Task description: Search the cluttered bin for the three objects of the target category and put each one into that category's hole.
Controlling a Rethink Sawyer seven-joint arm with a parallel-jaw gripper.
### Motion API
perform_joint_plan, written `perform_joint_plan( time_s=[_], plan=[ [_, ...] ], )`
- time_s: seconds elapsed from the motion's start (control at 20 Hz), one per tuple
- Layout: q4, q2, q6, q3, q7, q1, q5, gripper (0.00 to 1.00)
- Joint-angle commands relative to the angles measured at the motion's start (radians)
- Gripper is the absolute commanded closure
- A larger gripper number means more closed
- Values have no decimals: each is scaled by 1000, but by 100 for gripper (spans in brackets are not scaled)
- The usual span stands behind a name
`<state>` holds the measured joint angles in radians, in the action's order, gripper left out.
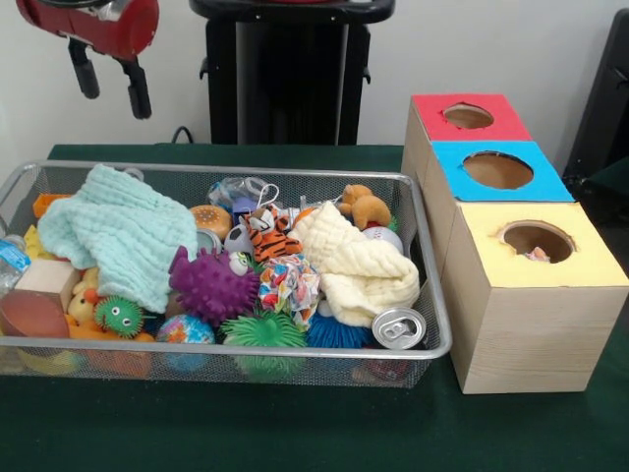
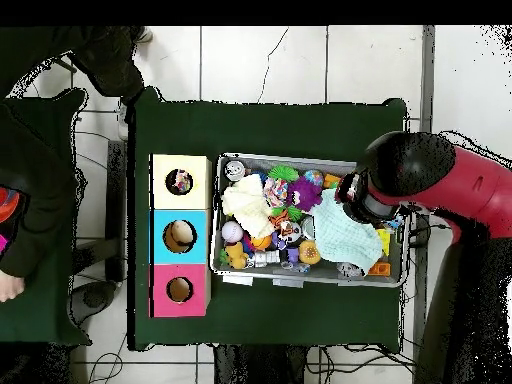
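Note:
The wire mesh bin (image 1: 226,348) stands on the green table, full of toys; it also shows in the overhead view (image 2: 300,283). One patchwork fabric bundle (image 1: 288,286) lies near the bin's front middle, between a purple spiky ball and a cream cloth, and shows in the overhead view (image 2: 277,191). The yellow-topped box's hole (image 1: 538,239) is at the right; a bit of multicoloured fabric shows inside it (image 2: 181,182). My gripper (image 1: 110,81) hangs open and empty, high above the bin's far left corner. Other bundles are hidden.
A mint cloth (image 1: 123,236), cream cloth (image 1: 359,261), purple spiky ball (image 1: 211,285), green spiky ball (image 1: 263,329), drinks can (image 1: 398,327) and wooden block (image 1: 39,295) crowd the bin. Blue-topped (image 1: 498,169) and red-topped (image 1: 468,116) boxes stand behind the yellow one. A person (image 2: 30,200) is at the overhead view's left edge.

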<state>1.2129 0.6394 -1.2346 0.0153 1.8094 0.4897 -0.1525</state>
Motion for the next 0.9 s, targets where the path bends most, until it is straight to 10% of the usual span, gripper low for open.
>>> perform_joint_plan(
  time_s=[0.05, 0.9],
  plan=[
    [108, -63, 103, 92, 6, -22, 14, 0],
    [57, -108, 91, 59, 117, -93, 76, 0]
  ],
)
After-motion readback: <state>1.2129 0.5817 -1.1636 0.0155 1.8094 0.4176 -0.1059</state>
